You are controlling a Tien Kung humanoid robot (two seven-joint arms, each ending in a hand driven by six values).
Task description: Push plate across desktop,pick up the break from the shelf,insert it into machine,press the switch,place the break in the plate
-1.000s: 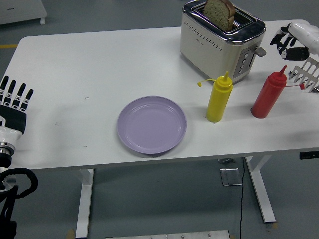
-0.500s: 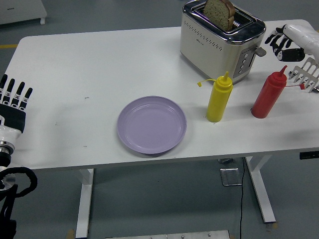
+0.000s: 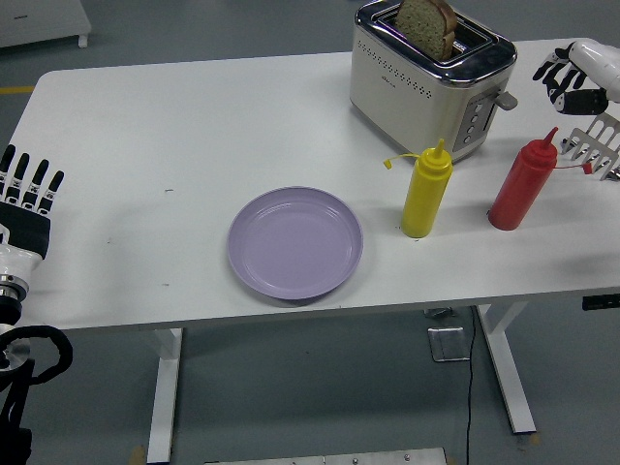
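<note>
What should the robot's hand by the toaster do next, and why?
Probably reach the right hand left to the toaster's lever and press it down. The brown bread slice stands up out of the shiny silver toaster, and the round purple plate is empty.

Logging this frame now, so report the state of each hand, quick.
Left hand: open, fingers straight, holding nothing, at the table's left edge.
Right hand: empty, right of the toaster; fingers half curled.
</note>
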